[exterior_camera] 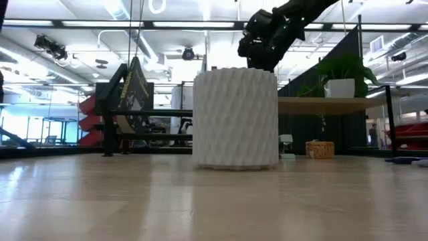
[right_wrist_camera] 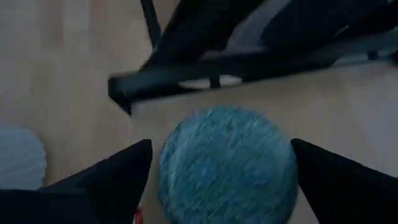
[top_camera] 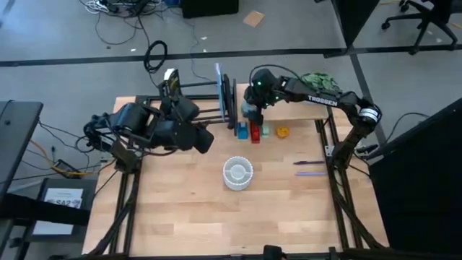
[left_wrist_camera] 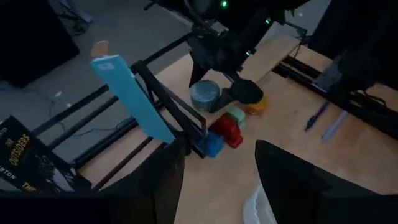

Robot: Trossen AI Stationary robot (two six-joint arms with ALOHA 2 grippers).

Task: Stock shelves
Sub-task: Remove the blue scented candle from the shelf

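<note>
The shelves stand at the far side: a black bar rack [top_camera: 209,101] holding an upright blue book [left_wrist_camera: 130,93] and a dark book [top_camera: 171,83], and a wooden board [top_camera: 303,110] on black legs. A blue-grey round thing [right_wrist_camera: 227,165] is held up off the table between them. My right gripper [right_wrist_camera: 224,174] is closed on it, pointing down, a finger on either side. My left gripper [left_wrist_camera: 217,186] is open over the table's left middle, with nothing between its fingers.
Blue [top_camera: 240,131], red [top_camera: 255,132], green [top_camera: 266,130] and orange [top_camera: 283,132] small items lie by the round thing. A white ribbed cup [top_camera: 237,173] stands mid-table. Two pens [top_camera: 310,167] lie at the right. A potted plant [top_camera: 317,79] sits on the wooden board.
</note>
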